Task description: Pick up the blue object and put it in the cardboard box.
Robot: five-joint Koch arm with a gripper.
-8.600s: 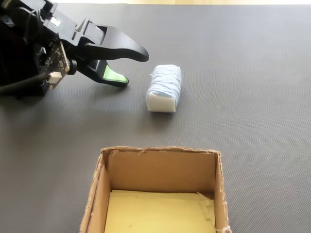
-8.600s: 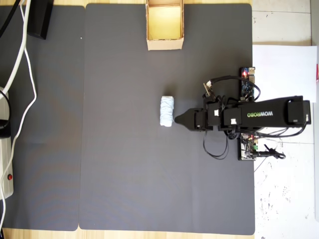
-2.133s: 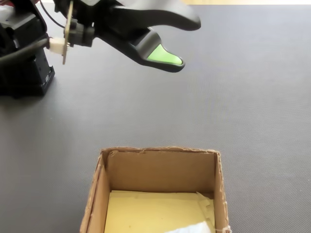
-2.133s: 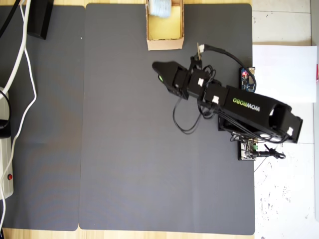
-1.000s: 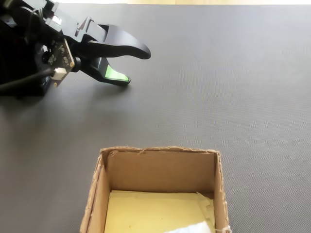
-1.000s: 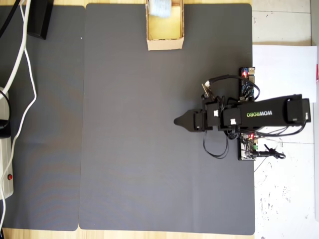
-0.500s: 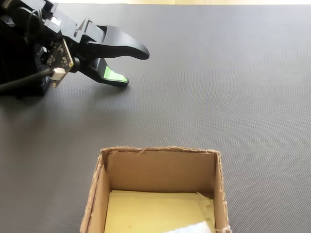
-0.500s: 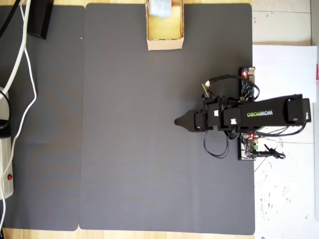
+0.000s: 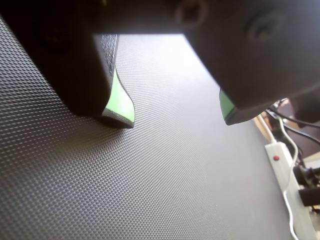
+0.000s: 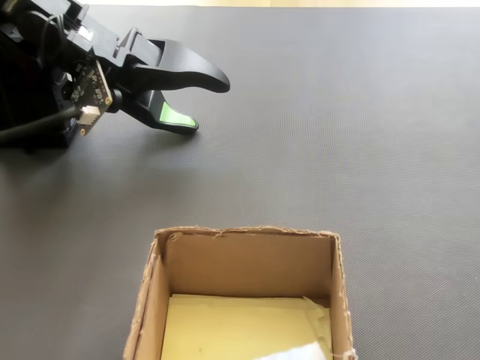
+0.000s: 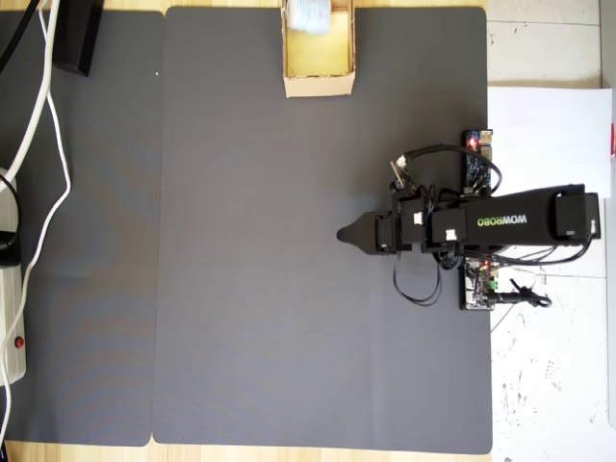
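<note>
Blue object [image 11: 310, 13] lay inside the cardboard box [image 11: 318, 85], against its far end at the top edge of the overhead view; in the fixed view only a pale corner [image 10: 294, 352] showed at the bottom of the frame, so I could not make out its texture there. Further right in the overhead view, the arm [image 11: 500, 223] stretched level across the dark mat [image 11: 241, 289], folded low over its base, with the gripper [image 11: 345, 234] pointing left, well apart from the box. In the fixed view the gripper [image 10: 206, 101] hung just above the mat, its fingers parted with nothing between them; the wrist view showed the green-padded fingertips [image 9: 121, 105] with bare mat in the gap. Eight seconds back the roll had lain on the mat just beyond those tips; two seconds back the arm had been reaching toward the box.
</note>
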